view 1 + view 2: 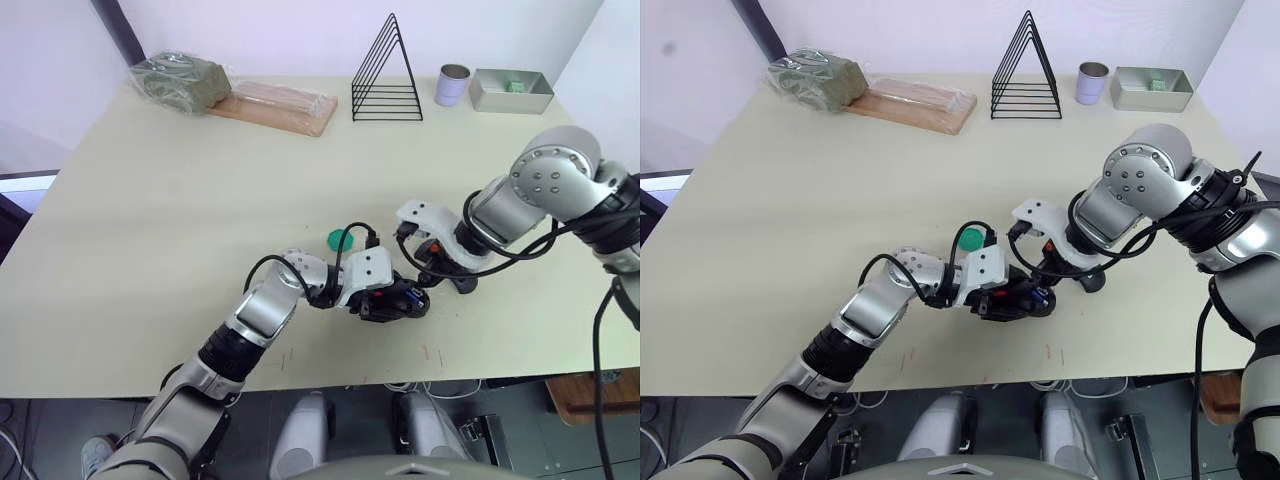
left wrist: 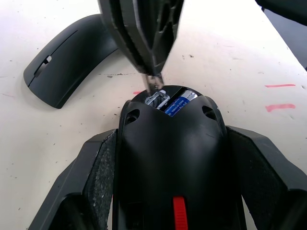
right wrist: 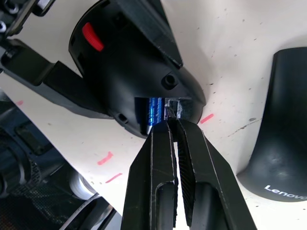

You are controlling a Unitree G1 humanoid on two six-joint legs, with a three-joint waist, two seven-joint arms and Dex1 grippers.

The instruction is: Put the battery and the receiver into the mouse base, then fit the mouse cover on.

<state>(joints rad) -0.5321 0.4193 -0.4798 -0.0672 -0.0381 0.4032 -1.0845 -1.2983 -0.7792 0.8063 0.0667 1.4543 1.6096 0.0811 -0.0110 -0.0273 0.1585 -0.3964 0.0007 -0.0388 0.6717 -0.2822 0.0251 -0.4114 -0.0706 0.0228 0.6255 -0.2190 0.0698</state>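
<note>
My left gripper (image 1: 393, 300) is shut on the mouse base (image 2: 172, 143), a black oval body with a red part, held just above the table near the front edge. The blue battery (image 2: 180, 103) lies in the base's open compartment. Beside it the small silvery-grey receiver (image 3: 173, 107) sits at the compartment's edge, pinched at the tips of my right gripper (image 3: 171, 122), which is shut on it. The glossy black mouse cover (image 3: 280, 143) lies on the table just beyond the base, to the right of both grippers.
A round green disc (image 1: 341, 239) lies just behind the left wrist. Along the back edge stand a wrapped green bundle (image 1: 180, 80), a wrapped wooden board (image 1: 275, 105), a black wire rack (image 1: 387, 75), a metal cup (image 1: 452, 85) and a metal tray (image 1: 510, 90).
</note>
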